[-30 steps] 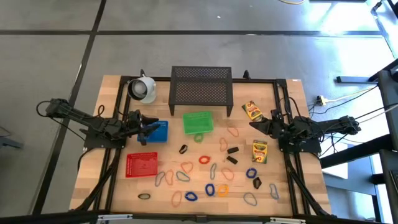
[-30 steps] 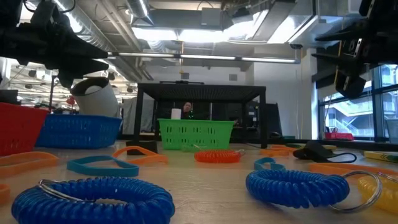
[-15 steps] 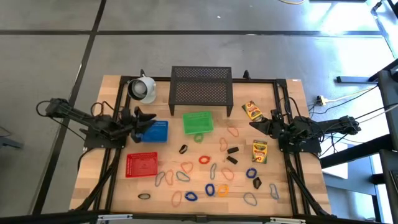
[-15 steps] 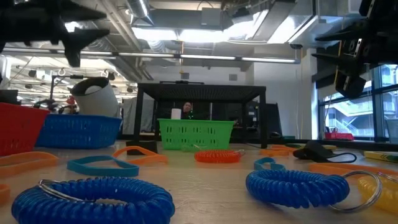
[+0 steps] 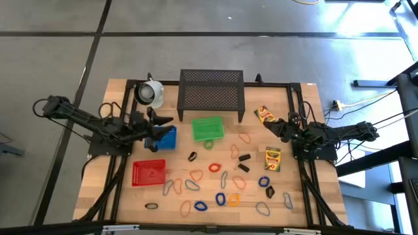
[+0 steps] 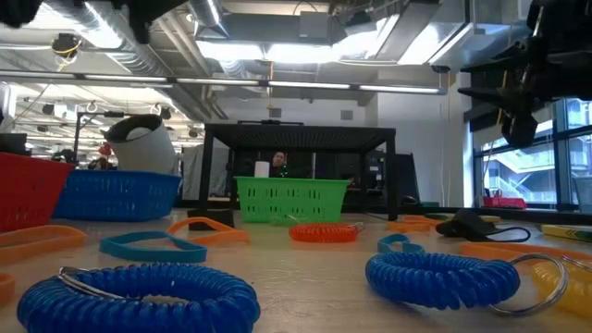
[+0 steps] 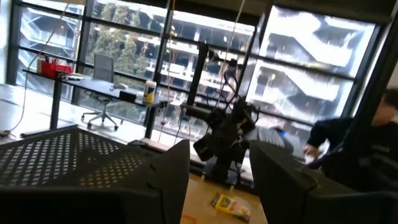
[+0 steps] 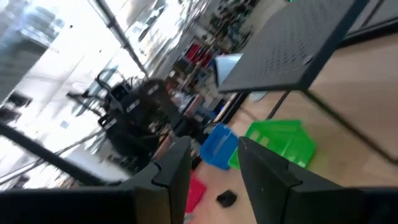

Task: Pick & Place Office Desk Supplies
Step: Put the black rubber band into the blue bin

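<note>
Loose office desk supplies lie on the wooden table (image 5: 124,196): coloured band loops (image 5: 196,175), coiled blue loops (image 6: 139,296), black clips (image 5: 243,157) and two yellow crayon boxes (image 5: 272,158) (image 5: 264,115). My left gripper (image 5: 160,121) hangs open high above the blue basket (image 5: 168,138), holding nothing; in its wrist view its fingers (image 7: 168,180) frame the room and a crayon box (image 7: 231,207). My right gripper (image 5: 273,122) stands open above the table's right side beside the far crayon box, nothing between its fingers (image 8: 267,177).
A black mesh stand (image 5: 211,90) and a white cup-like object (image 5: 149,93) sit at the far edge. A green basket (image 5: 208,128) stands mid-table, with a red basket (image 5: 148,172) on the near left. A person shows in the room beyond (image 6: 278,163).
My left gripper has risen well above the blue basket and tipped upward, leaving the top of the low view; it stays open. My right gripper has rolled a little in place.
</note>
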